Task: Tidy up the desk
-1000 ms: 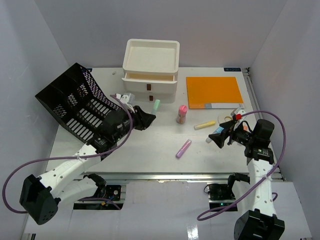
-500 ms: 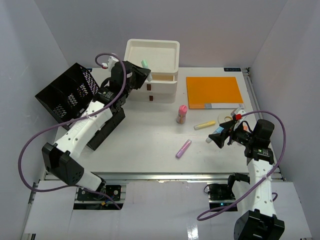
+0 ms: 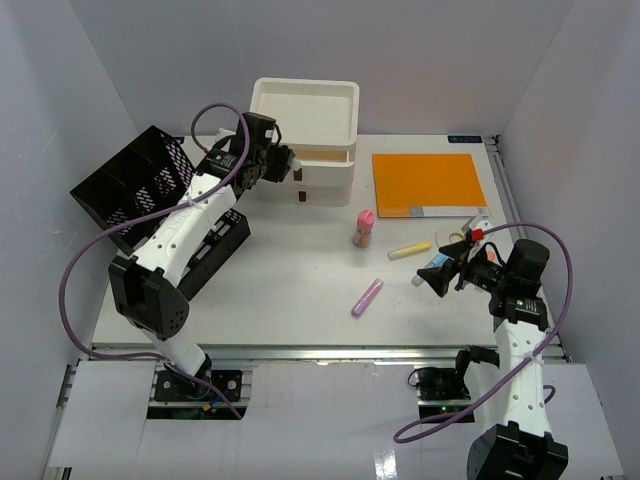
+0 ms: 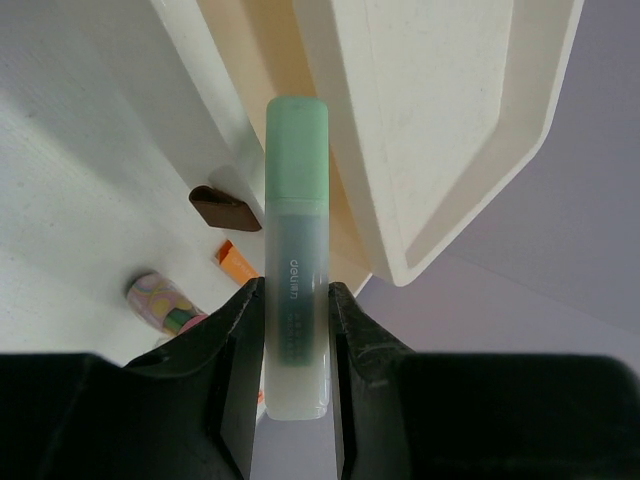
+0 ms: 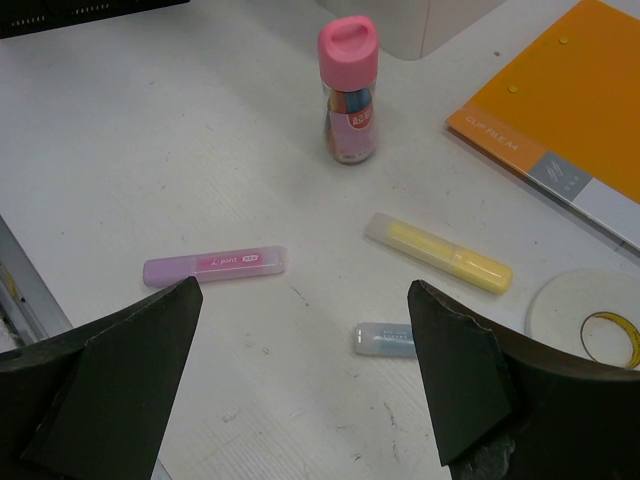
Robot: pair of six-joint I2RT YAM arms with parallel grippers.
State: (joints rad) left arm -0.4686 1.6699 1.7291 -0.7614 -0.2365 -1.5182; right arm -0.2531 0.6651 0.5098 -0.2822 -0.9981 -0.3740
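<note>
Tabletop (image 3: pixel 300 275) tidying: left fingers (image 4: pixel 235 340) pinch the green highlighter (image 4: pixel 295 280), long axis pointing up-frame at the drawer box (image 4: pixel 440 120) just ahead; right fingers (image 5: pixel 110 370) spread, holding nothing.

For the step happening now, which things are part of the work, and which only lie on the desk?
In use: green highlighter, held in left fingers; white drawer box; desk.
Lying about: pink highlighter, yellow highlighter, pale blue marker, pink-capped jar, orange folder, tape roll, black mesh rack.
</note>
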